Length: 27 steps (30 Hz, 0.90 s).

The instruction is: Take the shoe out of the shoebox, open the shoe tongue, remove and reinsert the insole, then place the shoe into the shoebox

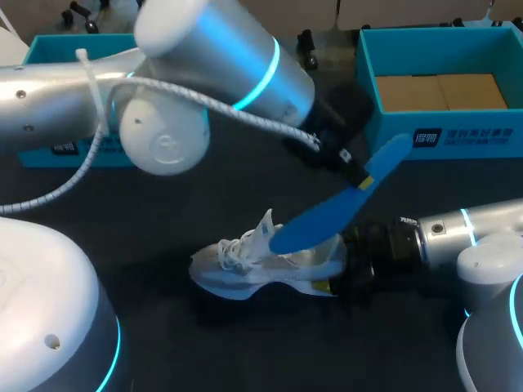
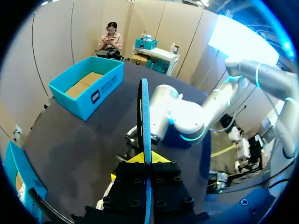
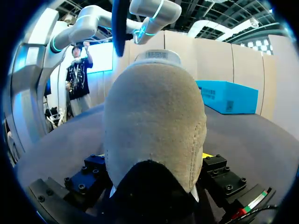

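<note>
A white shoe (image 1: 245,265) lies on its sole on the dark table, toe toward my left. My right gripper (image 1: 333,269) is shut on its heel; in the right wrist view the grey heel (image 3: 154,126) fills the space between the fingers of this gripper (image 3: 156,163). Above the shoe my left gripper (image 1: 359,175) is shut on a blue insole (image 1: 327,216), which slants down with its lower end in the air, clear of the shoe. In the left wrist view the insole (image 2: 144,116) stands edge-on out of that gripper (image 2: 147,161). The open blue shoebox (image 1: 441,82) is at the back right.
A second blue box (image 1: 49,57) sits at the back left, mostly hidden behind my left arm. My right arm (image 2: 187,116) lies low along the table's right side. Bare dark table shows in front of the shoe.
</note>
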Available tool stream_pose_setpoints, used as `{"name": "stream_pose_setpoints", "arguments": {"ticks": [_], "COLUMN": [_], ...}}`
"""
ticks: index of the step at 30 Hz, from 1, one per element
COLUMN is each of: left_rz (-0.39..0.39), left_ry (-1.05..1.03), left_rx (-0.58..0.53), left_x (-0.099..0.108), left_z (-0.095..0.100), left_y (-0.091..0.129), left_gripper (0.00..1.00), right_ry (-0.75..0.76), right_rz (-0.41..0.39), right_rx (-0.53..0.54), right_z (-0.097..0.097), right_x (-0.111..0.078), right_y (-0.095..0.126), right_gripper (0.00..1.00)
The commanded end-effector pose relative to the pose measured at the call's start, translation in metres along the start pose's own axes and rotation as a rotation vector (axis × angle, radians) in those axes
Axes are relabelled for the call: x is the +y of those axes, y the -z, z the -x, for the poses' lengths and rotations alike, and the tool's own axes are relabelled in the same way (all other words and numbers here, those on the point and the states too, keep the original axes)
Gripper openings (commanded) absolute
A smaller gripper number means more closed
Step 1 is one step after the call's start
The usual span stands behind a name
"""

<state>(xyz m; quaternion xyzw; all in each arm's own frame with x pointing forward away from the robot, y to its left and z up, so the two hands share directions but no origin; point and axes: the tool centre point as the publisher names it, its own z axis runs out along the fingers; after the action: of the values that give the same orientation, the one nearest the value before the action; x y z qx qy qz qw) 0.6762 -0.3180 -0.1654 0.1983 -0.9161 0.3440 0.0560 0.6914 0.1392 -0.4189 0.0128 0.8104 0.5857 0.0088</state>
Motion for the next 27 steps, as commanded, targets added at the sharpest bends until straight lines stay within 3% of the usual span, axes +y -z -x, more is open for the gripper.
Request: {"name": "stream_pose_setpoints", "arguments": {"ticks": [1,7,12,27], "left_rz": [-0.027,-0.085,-0.140,-0.140], "left_ry": [0.010,0.016,0.012,0.012], "left_rx": [0.125,0.218,0.280,0.280], "left_x": [0.004,-0.001,-0.003,-0.003], "left_z": [-0.002,-0.016,-0.030,-0.030], "left_y": [0.032,0.066,0.107,0.107], "left_gripper": [0.00,0.00,0.00,0.00], "right_ry": [0.000,0.000,0.000,0.000], "right_rz": [-0.005,-0.005,-0.005,-0.005], "right_rx": [0.000,0.000,0.000,0.000], "right_z": [-0.001,-0.001,-0.001,-0.001], "right_x": [0.001,0.001,0.001,0.001], "right_y": [-0.001,-0.001,-0.001,-0.001], "right_gripper": [0.00,0.00,0.00,0.00]}}
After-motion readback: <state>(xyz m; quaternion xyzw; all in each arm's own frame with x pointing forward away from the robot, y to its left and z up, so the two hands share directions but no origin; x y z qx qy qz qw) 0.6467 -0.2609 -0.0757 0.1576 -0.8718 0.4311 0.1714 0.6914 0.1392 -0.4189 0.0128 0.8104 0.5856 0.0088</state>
